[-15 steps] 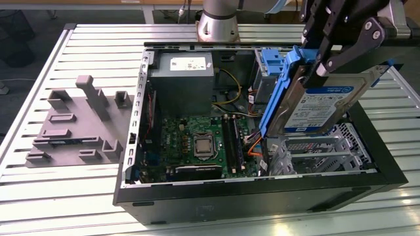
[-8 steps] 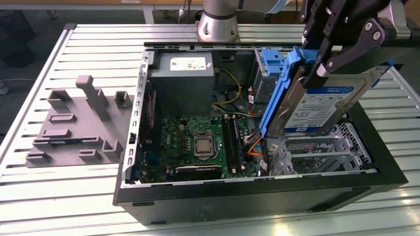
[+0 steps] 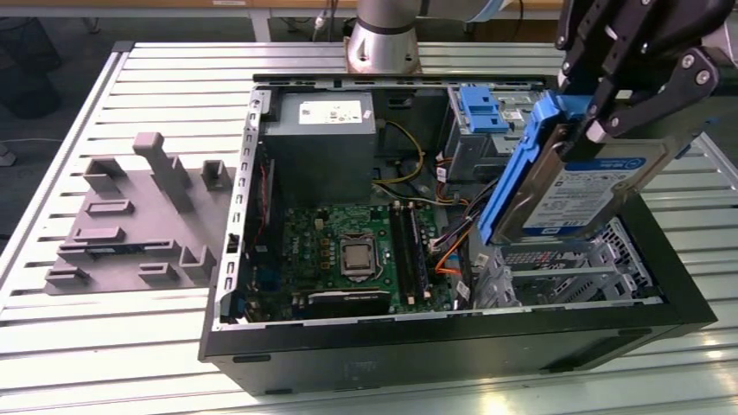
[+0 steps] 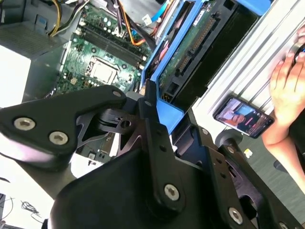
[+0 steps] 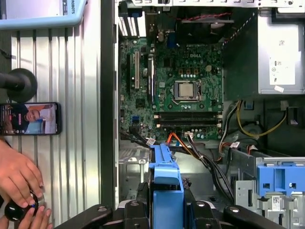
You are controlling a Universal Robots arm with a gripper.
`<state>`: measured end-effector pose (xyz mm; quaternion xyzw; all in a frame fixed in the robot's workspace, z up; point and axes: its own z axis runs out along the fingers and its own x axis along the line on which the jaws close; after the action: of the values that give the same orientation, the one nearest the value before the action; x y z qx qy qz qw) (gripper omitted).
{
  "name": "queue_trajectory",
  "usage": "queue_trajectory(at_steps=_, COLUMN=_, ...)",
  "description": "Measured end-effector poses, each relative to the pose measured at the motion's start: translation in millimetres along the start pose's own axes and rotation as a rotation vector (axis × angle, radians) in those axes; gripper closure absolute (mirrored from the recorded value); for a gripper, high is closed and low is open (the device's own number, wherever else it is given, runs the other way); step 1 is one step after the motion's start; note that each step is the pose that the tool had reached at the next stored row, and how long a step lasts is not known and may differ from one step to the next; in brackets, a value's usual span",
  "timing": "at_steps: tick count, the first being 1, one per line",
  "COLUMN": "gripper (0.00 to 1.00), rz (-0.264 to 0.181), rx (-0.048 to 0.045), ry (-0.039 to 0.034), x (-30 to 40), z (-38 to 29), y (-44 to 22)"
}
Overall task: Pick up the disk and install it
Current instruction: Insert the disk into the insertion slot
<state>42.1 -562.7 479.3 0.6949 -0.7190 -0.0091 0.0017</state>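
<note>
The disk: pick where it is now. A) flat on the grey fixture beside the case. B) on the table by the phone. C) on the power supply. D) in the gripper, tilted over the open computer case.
D: in the exterior view the gripper clamps the disk, tilted above the drive cage of the computer case.

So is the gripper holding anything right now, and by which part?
Yes: the gripper grips the disk by the upper end of its blue carrier, tilted above the open computer case.
</note>
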Motion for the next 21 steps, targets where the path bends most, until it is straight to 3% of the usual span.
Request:
queue_trajectory(at_steps=8, gripper=0.64, rz=-0.008, rx=-0.0001, ry=0.0, x=1.1, z=10.5, y=-13.7)
queue_trajectory(at_steps=21, gripper=0.64, rz=-0.009, rx=-0.0001, ry=0.0, x=2.3, z=11.5, y=-14.6)
